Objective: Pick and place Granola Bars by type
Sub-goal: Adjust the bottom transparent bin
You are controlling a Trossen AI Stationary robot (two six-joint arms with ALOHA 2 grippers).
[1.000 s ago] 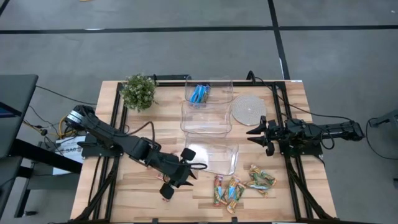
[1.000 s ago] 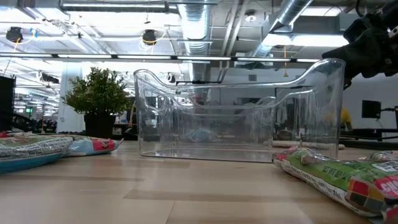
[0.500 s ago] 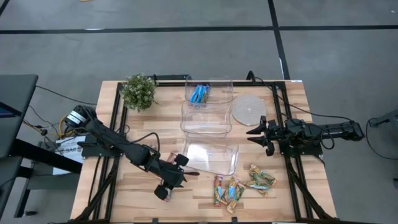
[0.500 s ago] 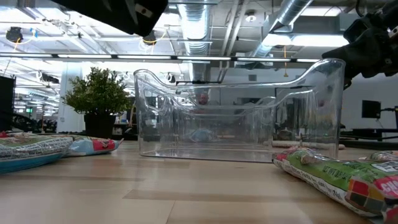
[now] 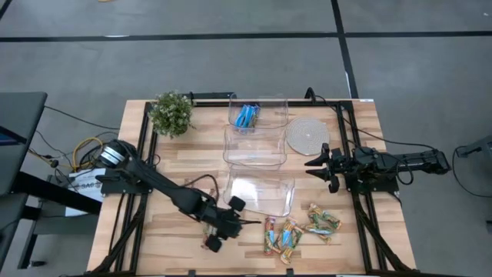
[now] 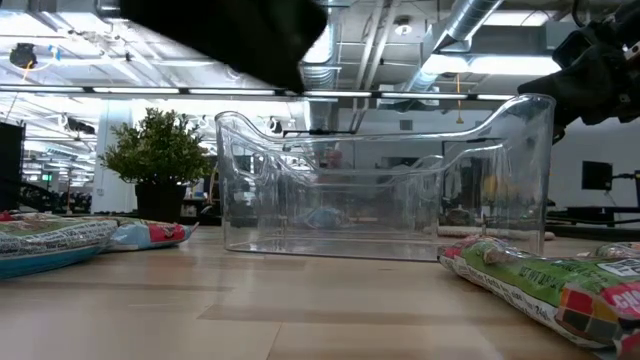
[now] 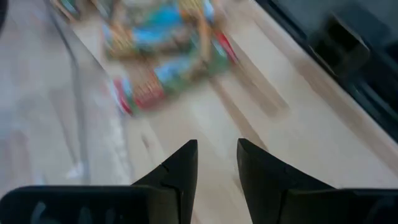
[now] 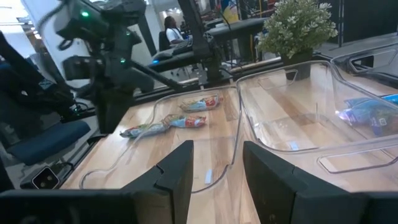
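Several granola bars in red-green-orange and tan-orange wrappers lie flat near the table's front edge [image 5: 288, 235], and show blurred in the left wrist view [image 7: 165, 56]. Blue bars [image 5: 246, 115] lie in the far clear tub. My left gripper [image 5: 240, 223] [image 7: 216, 146] hangs over the bare wood just left of the loose bars. It slants down toward them, open by a narrow gap with nothing between its fingers. My right gripper [image 5: 312, 161] [image 8: 216, 163] waits level at the right side, open and empty.
Three clear tubs stand in a row down the table's middle: far [image 5: 269, 104], middle [image 5: 255, 146], near [image 5: 261, 194]. A potted plant [image 5: 171, 114] is at the far left, a round mat [image 5: 306, 136] at the far right. Bare wood lies at the front left.
My left gripper has sunk and gone toward the near edge and the loose bars, its arm stretching out and tipping further down. In the low view the arm has come in from the top. Its finger gap shows no change.
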